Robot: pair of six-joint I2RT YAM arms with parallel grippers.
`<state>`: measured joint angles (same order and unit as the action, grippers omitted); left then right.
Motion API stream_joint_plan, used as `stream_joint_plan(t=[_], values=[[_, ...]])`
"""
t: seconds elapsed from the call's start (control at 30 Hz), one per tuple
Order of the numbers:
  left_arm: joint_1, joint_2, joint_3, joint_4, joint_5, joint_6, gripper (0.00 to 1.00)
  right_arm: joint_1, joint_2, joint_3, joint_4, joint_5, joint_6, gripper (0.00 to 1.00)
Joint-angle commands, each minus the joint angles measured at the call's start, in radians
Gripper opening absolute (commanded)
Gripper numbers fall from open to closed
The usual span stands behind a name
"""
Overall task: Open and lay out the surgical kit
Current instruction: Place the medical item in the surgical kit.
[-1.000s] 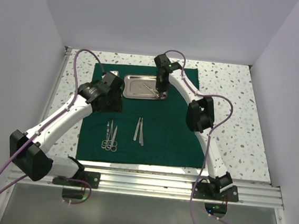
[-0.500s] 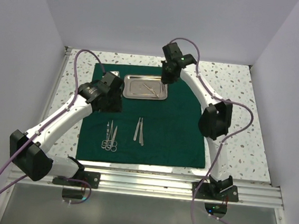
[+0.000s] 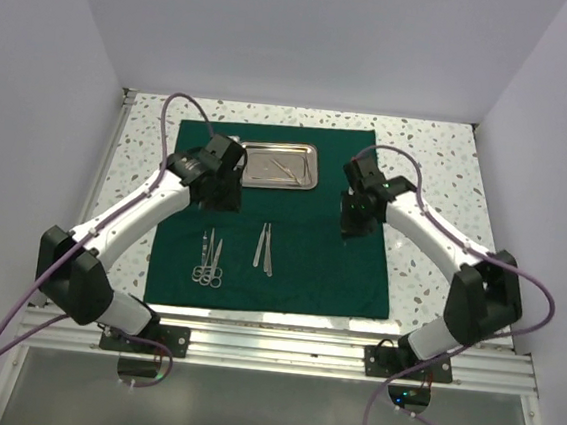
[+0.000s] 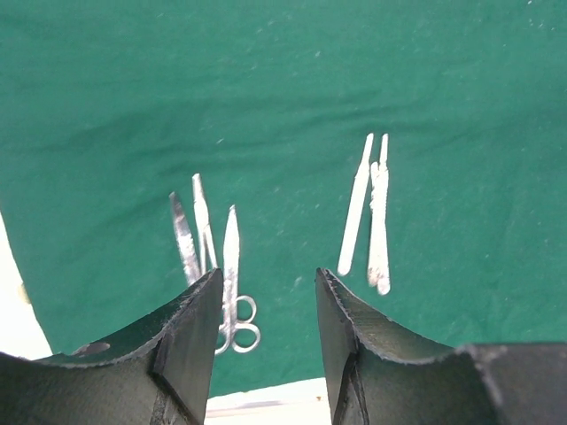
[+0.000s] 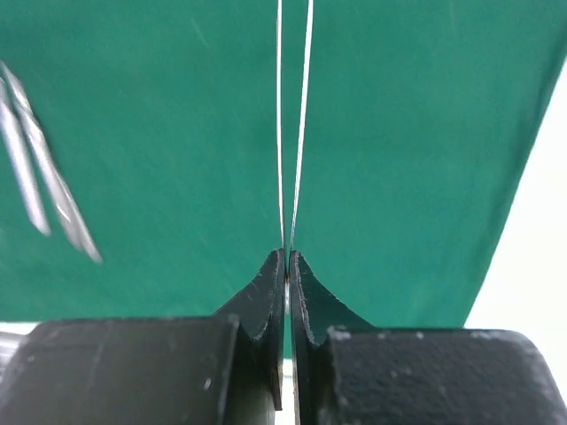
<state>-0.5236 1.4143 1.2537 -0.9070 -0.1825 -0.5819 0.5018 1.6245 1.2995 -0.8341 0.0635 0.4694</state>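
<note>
Green cloth (image 3: 309,260), silver tray (image 3: 257,174), seemingly dark-flecked white table (image 3: 449,158)

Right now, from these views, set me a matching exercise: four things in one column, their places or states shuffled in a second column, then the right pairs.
Things:
1. steel tray
2. scissors
3. left claw
4. right claw

States:
A. shut on thin tweezers
B. lying on the near-left part of the green cloth
C. open, empty, above the cloth
D. at the cloth's far edge, slim tools inside

Pairs: 1-D, 2-B, 3-C, 4-A
</note>
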Motion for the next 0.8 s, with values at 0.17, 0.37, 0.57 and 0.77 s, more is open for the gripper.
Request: stream_joint_plan(t=[0.17,0.37,0.57,0.77], values=[[0.007,0.199,0.202,0.106,0.046,0.060,0.50,0.004,-0.399,-0.328,0.067,-0.060,0.109,0.00],[0.008,0.399,0.397,0.108,0.034,0.085,0.49,0.007,-0.517,-0.420,0.099,-0.129,0.146,0.00],[0.007,0.583,0.568,0.117,0.051,0.059,0.49,0.012,-0.514,-0.428,0.131,-0.205,0.149,0.00],[0.007,0.755,0.708,0.109,0.060,0.013,0.47,0.032,-0.485,-0.463,0.197,-0.264,0.161,0.16]])
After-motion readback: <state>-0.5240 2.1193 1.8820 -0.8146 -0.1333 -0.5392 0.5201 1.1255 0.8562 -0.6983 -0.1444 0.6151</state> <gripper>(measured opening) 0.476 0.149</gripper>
